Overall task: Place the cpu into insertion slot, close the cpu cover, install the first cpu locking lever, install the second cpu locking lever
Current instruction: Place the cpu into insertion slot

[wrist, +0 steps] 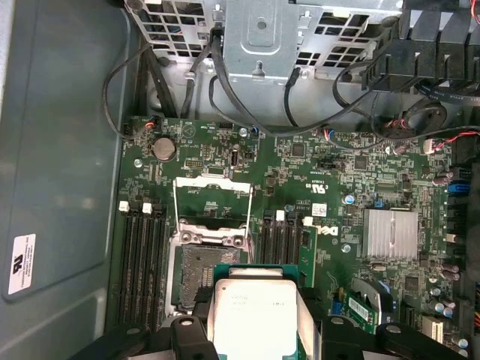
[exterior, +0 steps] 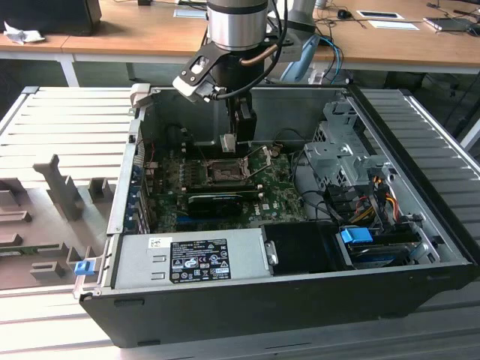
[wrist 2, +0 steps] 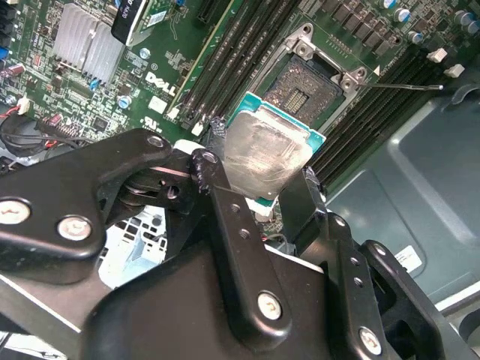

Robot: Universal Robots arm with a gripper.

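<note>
Housing of a power unit (exterior: 191, 259) runs along the nearest edge of the open computer case (exterior: 420, 225), which lies on a ribbed grey surface (exterior: 60, 127). A blue tab (exterior: 356, 235) sits beside it, toward the exterior view's left. Behind these the green board (exterior: 281, 202) lies flat on the case floor, with a long black card (exterior: 217, 202) standing across it.

Just beyond the card is the insertion slot (exterior: 225, 171), a dark square socket in a metal frame, uncovered and with nothing in it. The cpu cover (wrist: 211, 182) stands open, lifted off the socket on the side facing the drive cage (exterior: 337, 154). A thin wire lever (wrist 2: 397, 86) sticks out beside the socket. Narrow black memory slots (wrist: 142, 262) flank the socket on both sides.

Above the socket hangs the hand (exterior: 229, 141), its two black fingers (wrist 2: 225, 210) clamped on opposite edges of the cpu (wrist 2: 274, 146). The chip, pale silver on a green-edged base, is held clear of the socket. In both wrist views it overlaps only one edge of the dark square.

Farther back the arm's silver wrist (exterior: 236, 22) rises out of the case. Beyond it stand wooden desks (exterior: 150, 34) with papers on them.
</note>
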